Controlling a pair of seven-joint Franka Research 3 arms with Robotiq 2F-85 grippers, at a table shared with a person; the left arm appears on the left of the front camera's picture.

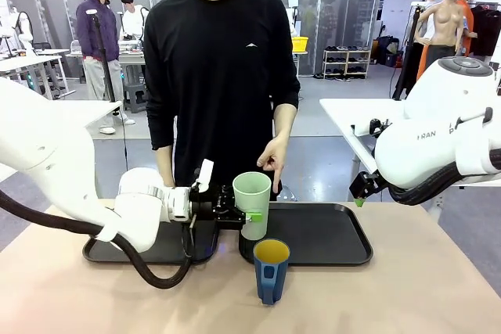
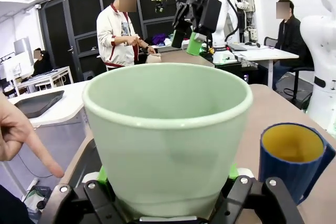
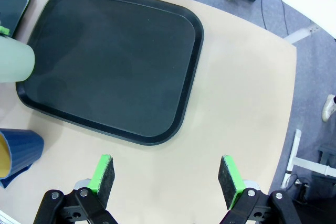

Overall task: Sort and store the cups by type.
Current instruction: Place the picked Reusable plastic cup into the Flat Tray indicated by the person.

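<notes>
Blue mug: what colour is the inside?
Yellow. The blue mug shows its inside best in the left wrist view.

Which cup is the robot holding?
The tall pale mint-green plastic tumbler, clamped in the left gripper. The shorter dark blue mug with yellow inside stands free on the table.

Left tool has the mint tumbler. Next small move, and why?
Probably carry the mint tumbler rightward, further over the right-hand black tray, then lower it. The left tool is shut on it at the tray's left edge, and the person's hand points a finger at that tray.
</notes>
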